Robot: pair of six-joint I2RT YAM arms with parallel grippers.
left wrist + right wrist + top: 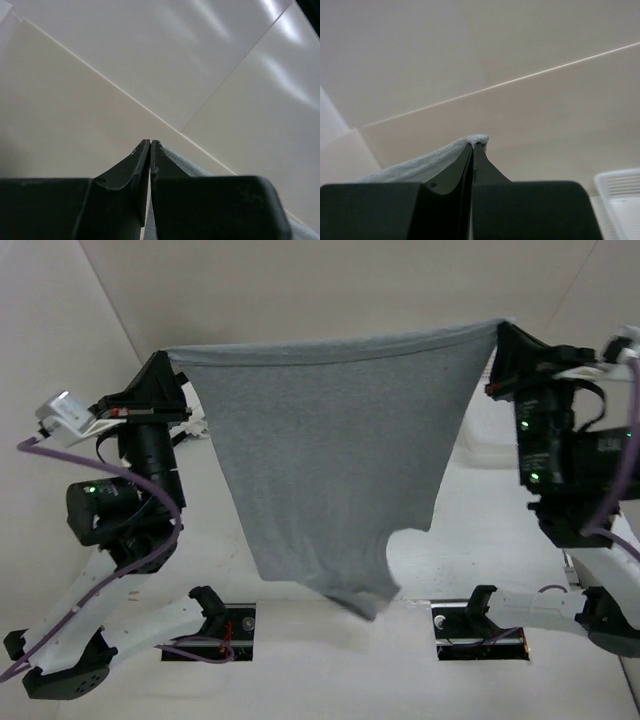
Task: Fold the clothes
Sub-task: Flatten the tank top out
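Grey knit garment [330, 450] hangs in the air above the surface [480, 540], its hem stretched between the two arms. The left end effector [168, 360] is pinched closed on one hem corner, and the right end effector [500, 330] on the other. Each grip seems to take only a thin edge of fabric, so pulling further apart could slip a corner free. The bunched lower end may crumple on landing and spoil the fold.

The grey garment [330, 450] hides much of the table [490, 540], and the white basket [620, 200] is cropped at the corner.
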